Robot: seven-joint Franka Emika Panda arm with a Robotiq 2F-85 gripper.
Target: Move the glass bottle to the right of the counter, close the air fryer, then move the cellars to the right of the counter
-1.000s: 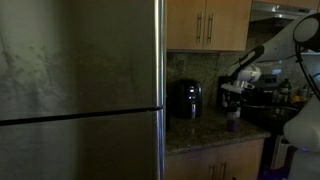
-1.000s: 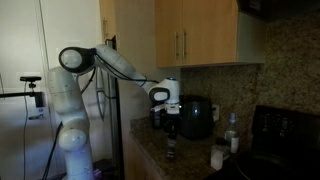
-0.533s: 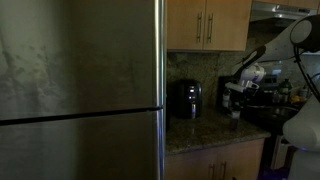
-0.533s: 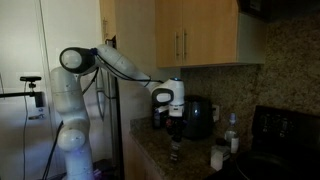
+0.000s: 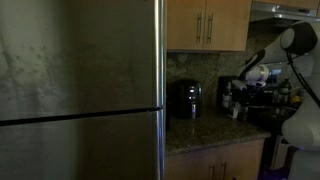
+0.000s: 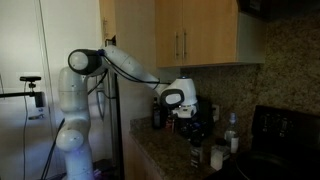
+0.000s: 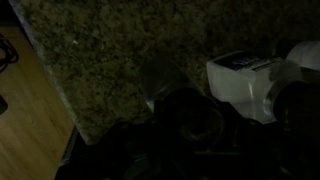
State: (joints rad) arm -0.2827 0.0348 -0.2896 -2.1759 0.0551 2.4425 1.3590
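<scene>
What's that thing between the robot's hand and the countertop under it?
The glass bottle: the hand grips its top, with the counter below. An exterior view shows it.

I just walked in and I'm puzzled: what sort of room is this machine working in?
Most likely a home kitchen: a dark speckled granite counter, light wooden wall cabinets above it, and a tall stainless-steel refrigerator.

The arm point(image 6: 122, 63) is stretched out sideways from the shoulder, with the wrist point(image 6: 180, 97) bent downward. The gripper point(image 6: 194, 134) is pointed straight down, its fingers drawn partway together, apparently clamped on the glass bottle point(image 6: 195, 153) hanging between them.
</scene>
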